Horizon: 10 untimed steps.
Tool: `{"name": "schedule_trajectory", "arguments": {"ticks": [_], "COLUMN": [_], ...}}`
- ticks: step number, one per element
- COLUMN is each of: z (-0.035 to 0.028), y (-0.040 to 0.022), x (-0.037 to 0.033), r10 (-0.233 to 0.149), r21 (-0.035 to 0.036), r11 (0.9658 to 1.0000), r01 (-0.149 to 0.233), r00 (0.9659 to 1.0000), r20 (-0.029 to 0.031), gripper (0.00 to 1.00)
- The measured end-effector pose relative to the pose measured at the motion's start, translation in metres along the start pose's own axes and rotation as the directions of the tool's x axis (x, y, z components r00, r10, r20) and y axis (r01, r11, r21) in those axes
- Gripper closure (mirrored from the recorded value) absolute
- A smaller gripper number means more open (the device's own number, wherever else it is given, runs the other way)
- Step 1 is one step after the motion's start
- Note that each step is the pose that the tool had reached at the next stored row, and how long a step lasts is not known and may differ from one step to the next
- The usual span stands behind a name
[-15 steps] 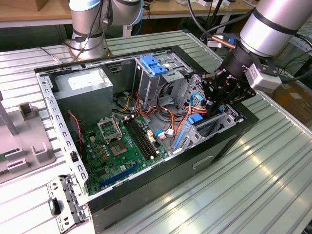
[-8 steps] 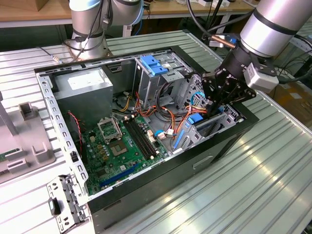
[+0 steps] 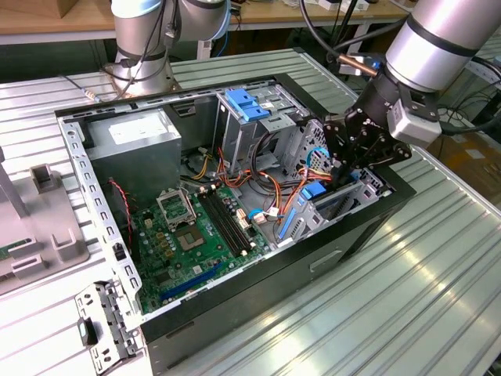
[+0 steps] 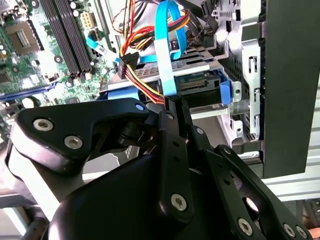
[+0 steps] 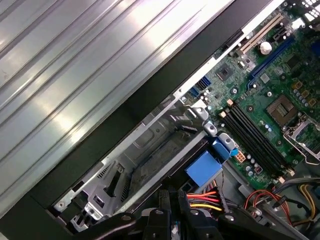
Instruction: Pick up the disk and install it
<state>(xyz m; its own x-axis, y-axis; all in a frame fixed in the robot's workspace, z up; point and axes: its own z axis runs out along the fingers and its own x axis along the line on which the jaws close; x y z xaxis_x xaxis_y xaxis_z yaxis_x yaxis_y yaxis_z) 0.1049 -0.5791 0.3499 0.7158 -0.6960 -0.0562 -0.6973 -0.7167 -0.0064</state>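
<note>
Here: open computer case (image 3: 368, 227) on ribbed metal counter (image 3: 407, 305), black hand (image 3: 354, 160) lowered into drive bay.
Disk (image 4: 200, 90) seated in bay beside motherboard (image 3: 188, 243), blue side rail (image 4: 226, 93) showing; hand's fingers (image 4: 172, 130) drawn together just above the disk, touching bundled power wires (image 4: 142, 80) and blue ribbon cable (image 4: 165, 60).
</note>
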Motion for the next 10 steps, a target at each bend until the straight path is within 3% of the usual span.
{"name": "schedule_trajectory", "arguments": {"ticks": [5,10], "z": [0.0002,0.0006], "y": [0.0000,0.0000], "x": [0.0000,0.0000], "r10": [0.064,0.121], "r21": [0.0036,0.0068], "r11": [0.9979,0.9926], "r01": [-0.064,-0.121], "r00": [0.9980,0.9926], "r20": [-0.0003,-0.0004], "gripper": [0.83,0.83]}}
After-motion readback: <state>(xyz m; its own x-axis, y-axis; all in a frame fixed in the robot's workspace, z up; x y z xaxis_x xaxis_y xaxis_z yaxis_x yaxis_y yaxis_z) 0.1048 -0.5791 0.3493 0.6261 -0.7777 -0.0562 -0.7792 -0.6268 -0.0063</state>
